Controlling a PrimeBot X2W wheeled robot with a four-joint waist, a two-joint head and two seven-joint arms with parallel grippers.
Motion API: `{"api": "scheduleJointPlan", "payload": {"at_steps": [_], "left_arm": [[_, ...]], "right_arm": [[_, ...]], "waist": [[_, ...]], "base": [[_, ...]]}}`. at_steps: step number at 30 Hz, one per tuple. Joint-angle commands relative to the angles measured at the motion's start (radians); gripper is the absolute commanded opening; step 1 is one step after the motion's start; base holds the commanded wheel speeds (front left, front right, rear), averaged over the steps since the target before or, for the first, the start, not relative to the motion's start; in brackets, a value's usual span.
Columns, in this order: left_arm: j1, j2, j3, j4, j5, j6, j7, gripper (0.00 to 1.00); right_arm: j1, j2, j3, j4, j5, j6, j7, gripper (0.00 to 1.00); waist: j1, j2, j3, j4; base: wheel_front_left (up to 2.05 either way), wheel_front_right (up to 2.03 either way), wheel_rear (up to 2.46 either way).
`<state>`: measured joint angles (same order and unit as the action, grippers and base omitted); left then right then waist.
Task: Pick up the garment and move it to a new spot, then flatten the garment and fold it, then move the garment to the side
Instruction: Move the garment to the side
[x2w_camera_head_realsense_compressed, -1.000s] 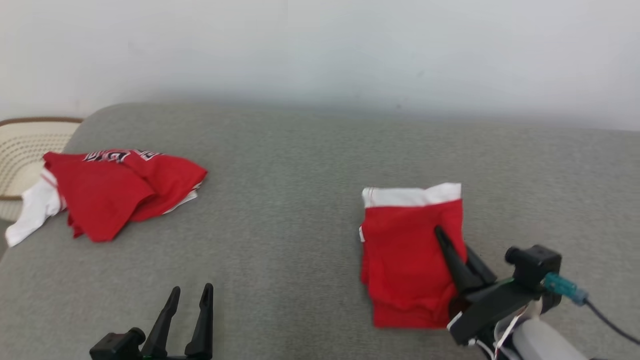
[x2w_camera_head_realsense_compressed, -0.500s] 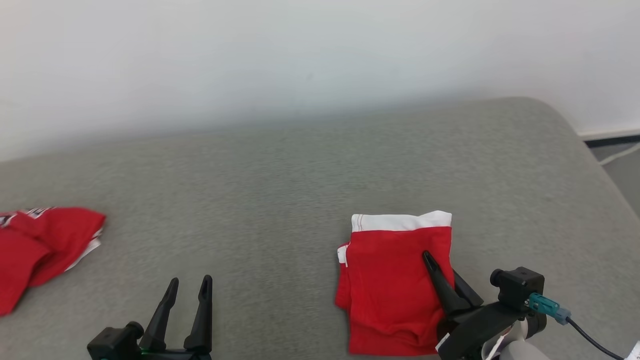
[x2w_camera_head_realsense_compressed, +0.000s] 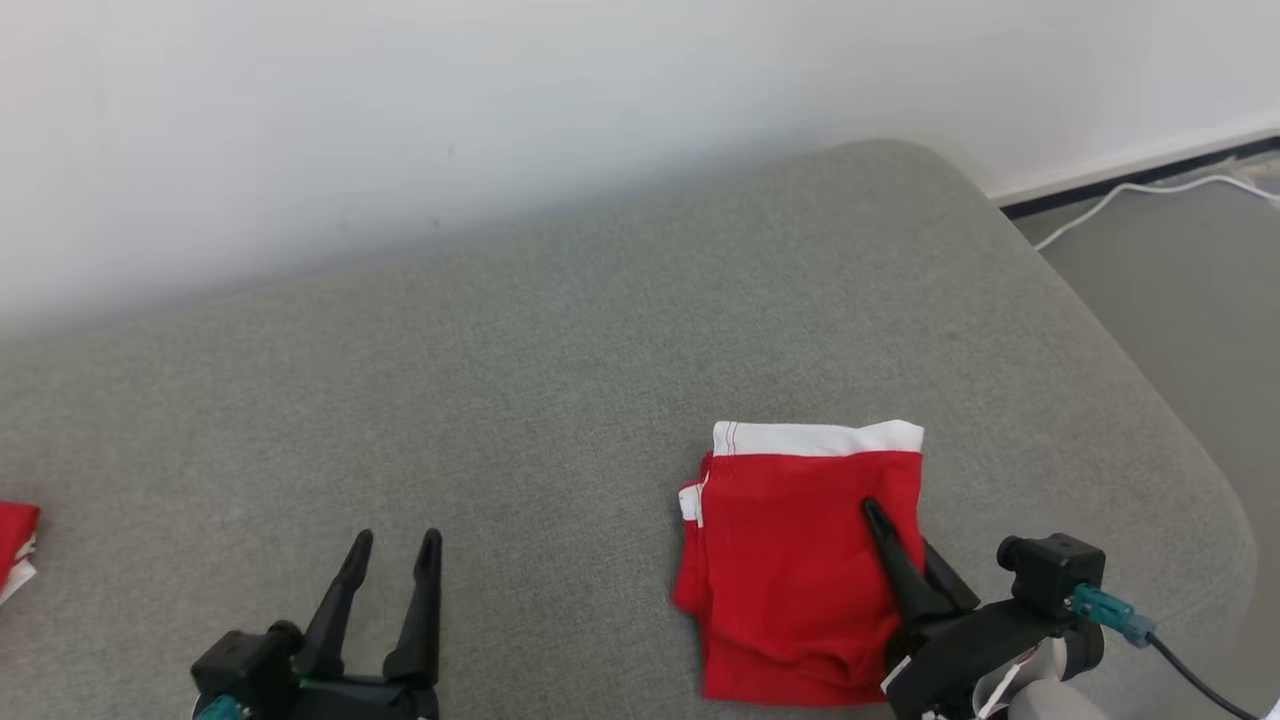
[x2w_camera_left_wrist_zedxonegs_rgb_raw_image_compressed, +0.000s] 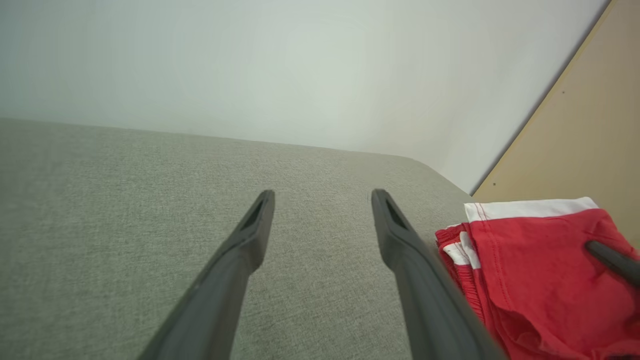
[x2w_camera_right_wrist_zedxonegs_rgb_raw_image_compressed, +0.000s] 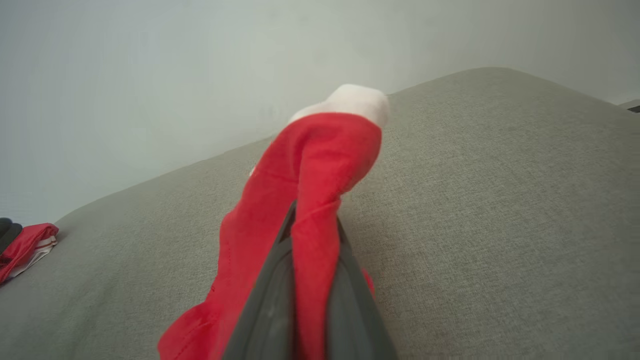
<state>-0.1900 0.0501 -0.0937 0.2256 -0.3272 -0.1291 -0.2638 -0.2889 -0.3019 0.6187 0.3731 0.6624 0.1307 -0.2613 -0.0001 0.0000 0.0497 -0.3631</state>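
Nearest the robot, the left gripper (x2w_camera_head_realsense_compressed: 397, 535) sits at about 7 o'clock in the head view. Its fingers are spread wide with nothing in them, hovering over bare cushion (x2w_camera_head_realsense_compressed: 560, 400).

The right gripper (x2w_camera_head_realsense_compressed: 897, 525) is at 5 o'clock, pinched tight on the right-hand edge of the folded red shorts (x2w_camera_head_realsense_compressed: 790, 570). In its own wrist view the cloth is squeezed between the fingers. The shorts are folded into a neat block with the white waistband at the far end, and they sit at 5 o'clock on the cushion. Can't tell if they're fully off the surface or dragging on it.

This looks like the last bit, shifting the folded piece aside. I'd keep the pinch through all the layers, stay low and go slow so the fold doesn't flop open. I'd also set it down before letting go. The cushion rounds off at 3 o'clock, so don't overshoot.

The cushion is grey woven fabric, soft and a bit grippy I'd guess. Another red garment (x2w_camera_head_realsense_compressed: 15, 535) peeks in at 9 o'clock. Further back there's a plain pale wall (x2w_camera_head_realsense_compressed: 500, 100) at 12. At 2 o'clock there's grey floor (x2w_camera_head_realsense_compressed: 1180, 270) with a white cable (x2w_camera_head_realsense_compressed: 1130, 190) on it.
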Motion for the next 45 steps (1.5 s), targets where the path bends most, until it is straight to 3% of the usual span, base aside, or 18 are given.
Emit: {"api": "scheduleJointPlan", "payload": {"at_steps": [1,10,25,34,45], "left_arm": [[-0.025,0.001,-0.011,-0.013,0.02,0.0,-0.001,1.0],[-0.064,0.001,-0.051,-0.069,0.073,0.0,-0.001,1.0],[-0.143,0.001,-0.096,-0.101,0.109,-0.001,-0.001,1.0],[-0.157,0.001,-0.093,-0.106,0.126,-0.001,-0.001,1.0],[-0.139,0.001,-0.089,-0.114,0.132,-0.001,-0.001,1.0]], "right_arm": [[-0.007,-0.002,-0.018,0.002,-0.003,0.0,-0.005,0.0],[-0.113,-0.029,-0.111,0.063,-0.07,0.0,-0.005,0.0],[-0.444,-0.151,-0.343,0.403,-0.264,0.0,-0.005,0.0],[-0.524,-0.174,-0.554,0.534,-0.456,0.0,-0.005,0.0],[-0.53,-0.158,-0.839,0.548,-0.704,0.0,-0.005,0.0]], "waist": [[0.0001,0.0,0.044,-0.003],[0.0001,0.0,0.133,0.07],[0.0001,0.0,0.296,0.235],[0.0001,0.0,0.326,0.295],[0.0001,0.0,0.331,0.326]], "base": [[0.0,0.0,0.0],[0.0,0.0,0.0],[0.0,0.0,0.0],[0.0,0.0,0.0],[0.0,0.0,0.0]]}}
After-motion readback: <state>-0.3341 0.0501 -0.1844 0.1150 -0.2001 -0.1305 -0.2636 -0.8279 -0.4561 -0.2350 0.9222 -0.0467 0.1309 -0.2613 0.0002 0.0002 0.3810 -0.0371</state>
